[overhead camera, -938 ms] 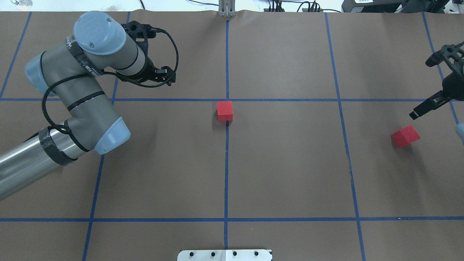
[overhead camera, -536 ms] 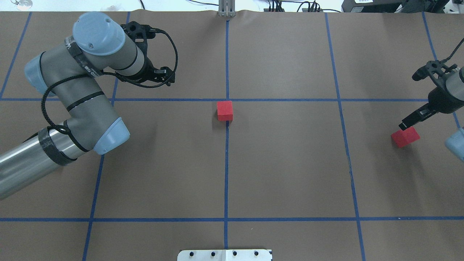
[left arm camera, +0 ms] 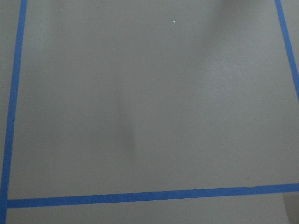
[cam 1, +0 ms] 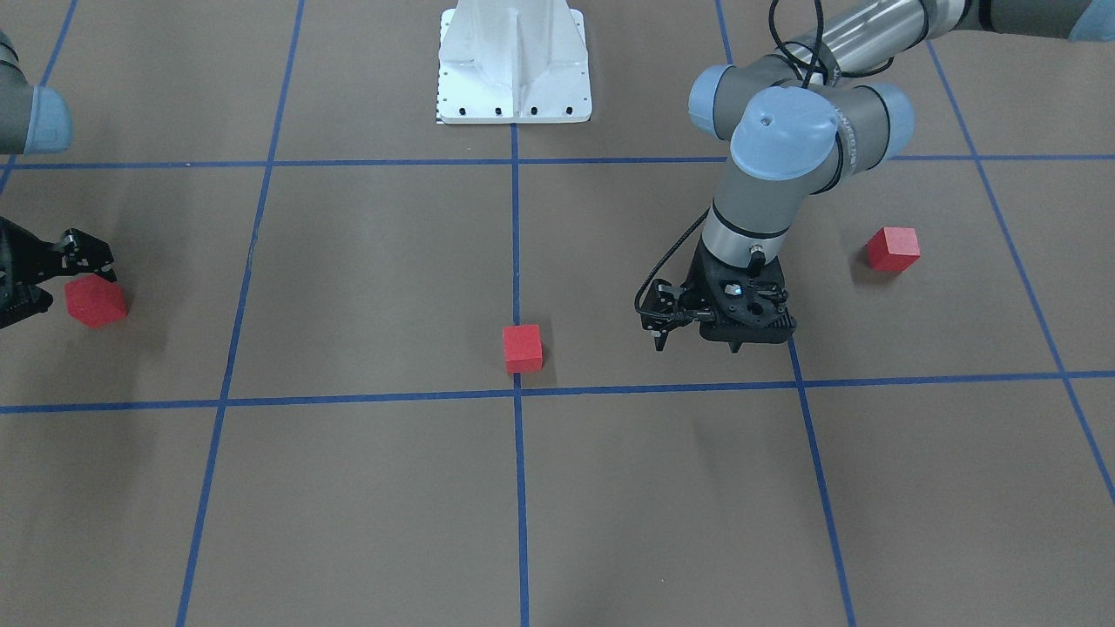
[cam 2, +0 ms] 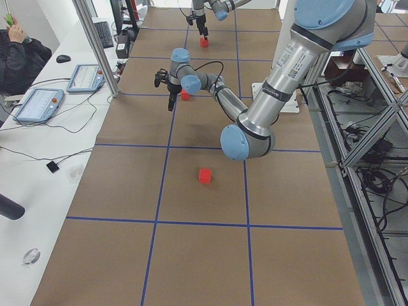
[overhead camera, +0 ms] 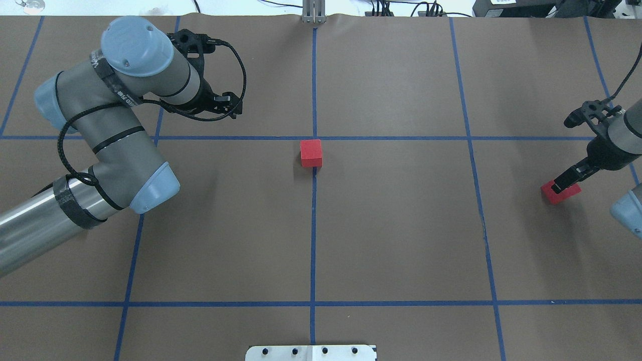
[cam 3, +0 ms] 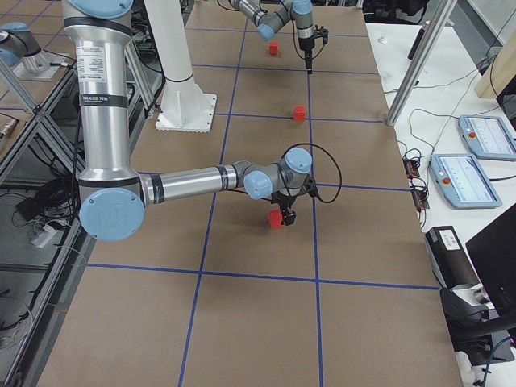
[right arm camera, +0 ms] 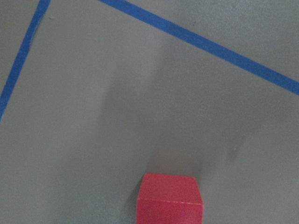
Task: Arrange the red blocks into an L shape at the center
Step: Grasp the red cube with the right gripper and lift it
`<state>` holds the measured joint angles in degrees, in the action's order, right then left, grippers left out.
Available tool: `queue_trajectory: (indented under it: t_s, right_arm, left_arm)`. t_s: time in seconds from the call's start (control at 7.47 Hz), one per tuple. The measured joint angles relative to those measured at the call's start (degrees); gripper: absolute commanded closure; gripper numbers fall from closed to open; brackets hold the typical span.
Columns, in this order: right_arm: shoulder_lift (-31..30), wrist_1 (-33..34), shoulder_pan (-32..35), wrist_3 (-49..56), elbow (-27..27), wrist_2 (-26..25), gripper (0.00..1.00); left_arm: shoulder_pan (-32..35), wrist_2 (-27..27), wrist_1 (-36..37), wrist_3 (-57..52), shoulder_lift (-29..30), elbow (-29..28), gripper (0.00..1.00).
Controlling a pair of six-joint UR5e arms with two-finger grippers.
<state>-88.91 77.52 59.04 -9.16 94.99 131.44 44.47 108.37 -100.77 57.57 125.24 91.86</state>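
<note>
Right gripper (overhead camera: 563, 183): jaws are spread and held over a red block (overhead camera: 560, 192) at the frame's right edge.
Left gripper (cam 1: 697, 344): jaws are held apart, with nothing between them.
Middle block (overhead camera: 311, 153): is set just below the center (overhead camera: 314, 138).
Third block (cam 1: 892, 248): is seen at the right, front-facing view.

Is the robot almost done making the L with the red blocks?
Not nearly. One red block sits by the center crossing. The right gripper is down at a second block, not lifted. The third block lies untouched beside the left arm. No L yet.
</note>
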Motion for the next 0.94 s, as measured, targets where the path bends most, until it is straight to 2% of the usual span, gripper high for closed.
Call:
queue_trajectory:
  t_s: [0.27, 0.4, 0.54, 0.67, 0.94]
  right_arm:
    - [-0.2, 0.0, -1.25, -0.06, -1.11, -0.6, 0.07]
    - [-0.6, -0.02, -1.45, -0.06, -1.21, -0.7, 0.28]
    - [-1.12, -0.04, -1.51, -0.1, -1.13, -0.73, 0.79]
    - [-1.38, -0.02, -1.57, -0.18, -1.1, -0.91, 0.99]
    - [-1.38, -0.02, -1.7, -0.35, -0.93, -2.34, 1.0]
  left_arm:
    - [-0.04, 0.0, -0.03, 0.05, 0.0, -0.01, 0.01]
    - [-0.04, 0.0, -0.03, 0.07, 0.0, 0.03, 0.01]
    - [-0.06, 0.0, -0.04, 0.08, 0.0, 0.06, 0.01]
    - [-0.1, 0.0, -0.06, 0.09, 0.0, 0.05, 0.01]
    - [-0.3, 0.0, -0.14, 0.17, -0.05, -0.09, 0.01]
